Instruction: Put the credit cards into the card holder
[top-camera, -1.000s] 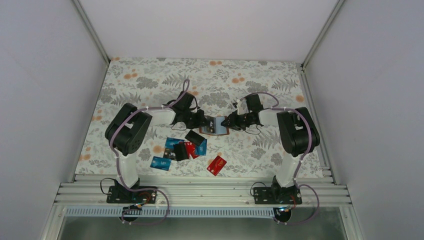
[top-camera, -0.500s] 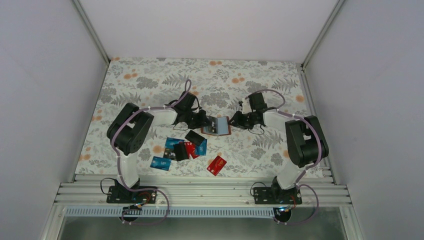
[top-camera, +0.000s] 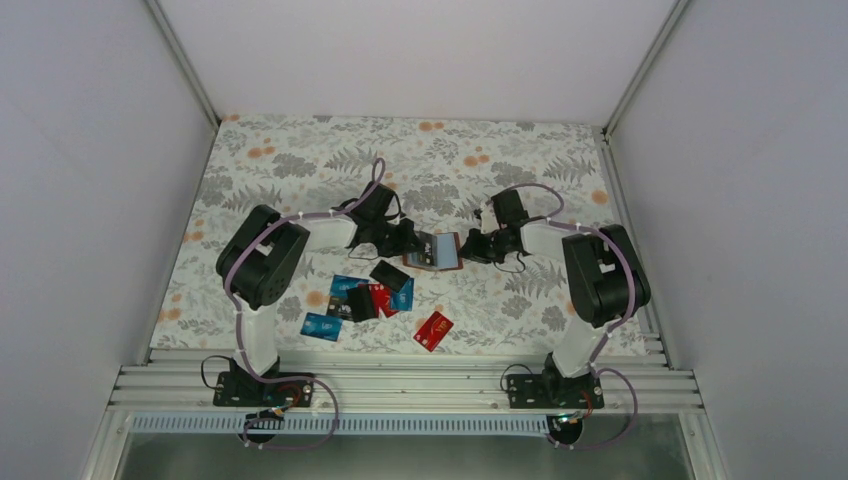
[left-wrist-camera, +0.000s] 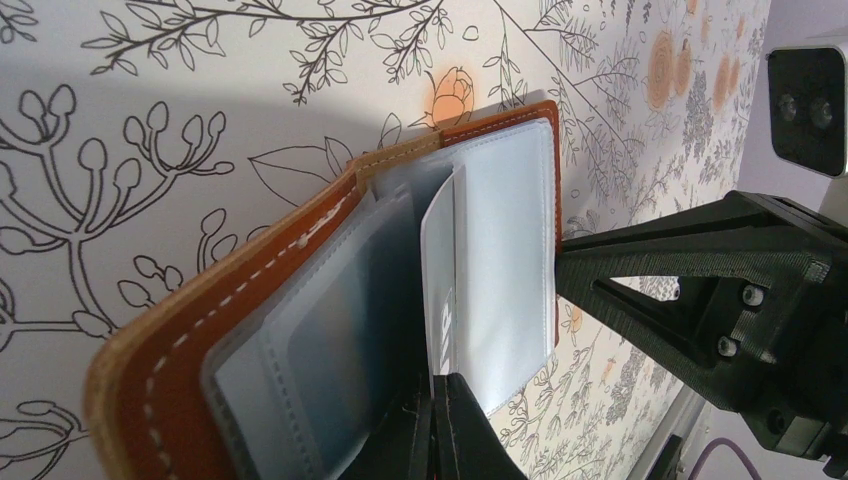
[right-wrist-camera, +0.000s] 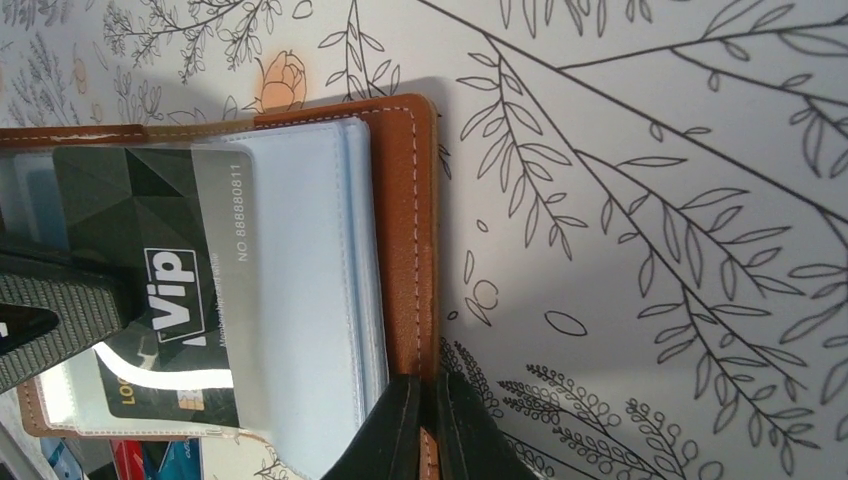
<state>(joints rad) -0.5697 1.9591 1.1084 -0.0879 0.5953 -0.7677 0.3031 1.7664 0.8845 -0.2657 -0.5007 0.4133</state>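
The reddish-brown card holder (top-camera: 432, 252) lies open mid-table with its clear sleeves up. It also shows in the left wrist view (left-wrist-camera: 180, 370) and the right wrist view (right-wrist-camera: 412, 200). My left gripper (top-camera: 412, 243) (left-wrist-camera: 437, 385) is shut on a black VIP card (right-wrist-camera: 150, 250) (left-wrist-camera: 440, 300), which stands partly inside a clear sleeve. My right gripper (top-camera: 470, 246) (right-wrist-camera: 428, 385) is shut on the holder's leather right edge. Other credit cards, blue, red and black, lie in a loose pile (top-camera: 366, 297) near the left arm.
A lone red card (top-camera: 433, 330) lies near the front edge and a blue card (top-camera: 322, 326) lies front left. The table has a floral cloth (top-camera: 300, 170). White walls close in on three sides, and an aluminium rail (top-camera: 400, 385) runs along the front.
The holder and both grippers have shifted slightly to the right. The right arm's elbow swung out, then came back a little. The left grip is unchanged; the right gripper has closed further.
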